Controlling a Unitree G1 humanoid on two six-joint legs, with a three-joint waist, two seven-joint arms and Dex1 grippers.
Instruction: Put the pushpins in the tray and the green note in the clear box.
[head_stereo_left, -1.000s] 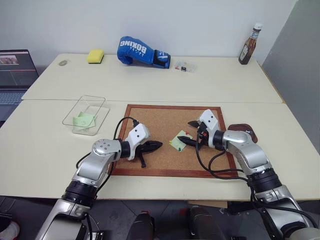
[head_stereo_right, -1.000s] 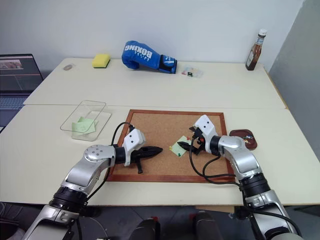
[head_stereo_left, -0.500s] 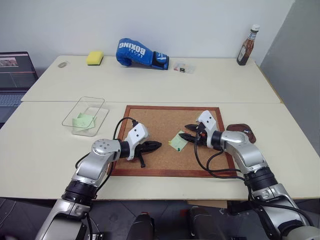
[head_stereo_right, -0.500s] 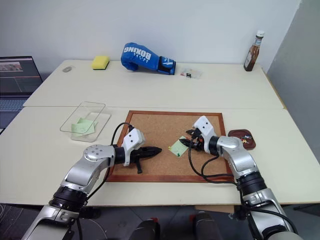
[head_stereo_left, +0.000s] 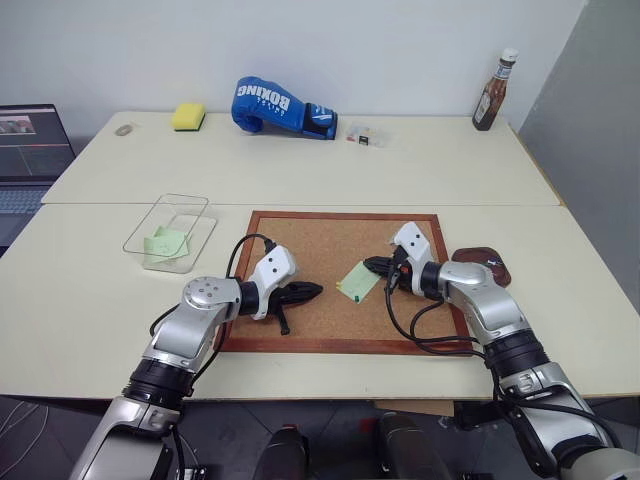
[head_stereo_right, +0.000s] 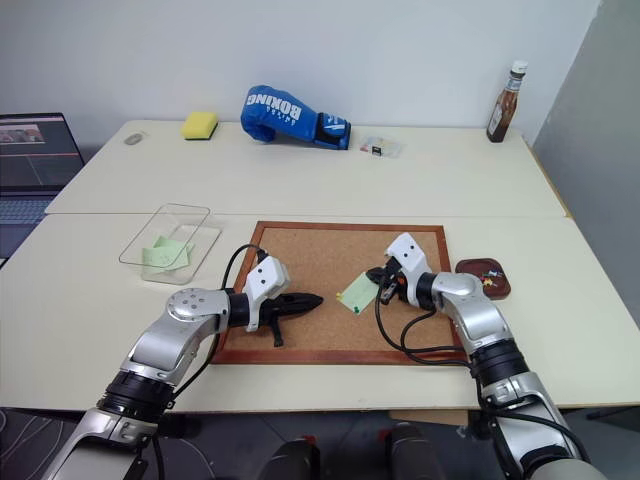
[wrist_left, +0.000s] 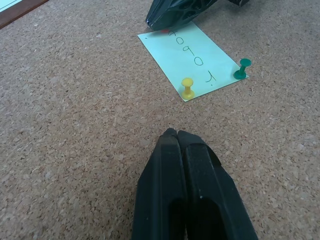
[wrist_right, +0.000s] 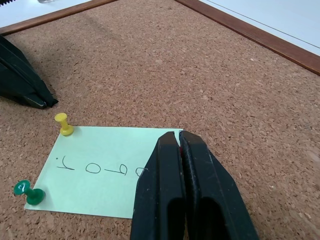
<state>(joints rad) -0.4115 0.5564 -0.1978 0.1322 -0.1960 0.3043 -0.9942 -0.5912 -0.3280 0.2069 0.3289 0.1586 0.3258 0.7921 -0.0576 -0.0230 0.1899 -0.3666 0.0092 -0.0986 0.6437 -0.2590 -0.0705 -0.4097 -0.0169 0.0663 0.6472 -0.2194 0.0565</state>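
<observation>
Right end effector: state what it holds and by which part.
Apparently a red pushpin, pinched by its head at the green note's corner; it is mostly hidden.

A blue boxing glove (head_stereo_left: 278, 105) lies top centre, a yellow sponge block (head_stereo_left: 190, 115) left of it, a brown sauce bottle (head_stereo_left: 492, 91) upper right, a laptop (head_stereo_left: 28, 150) far left.

Three green notes are counted: one (head_stereo_right: 358, 293) on the corkboard (head_stereo_right: 320, 262), two (head_stereo_right: 163, 252) in the clear box (head_stereo_right: 170, 235). Two pushpins are seen on the pinned note, one yellow (wrist_left: 187, 88), one green (wrist_left: 241, 69); more lie in the tray (head_stereo_right: 484, 279), number unclear. One boxing glove (head_stereo_right: 292, 114), one sponge (head_stereo_right: 201, 124), one bottle (head_stereo_right: 506, 89) and one small case (head_stereo_right: 381, 146) are counted.
</observation>
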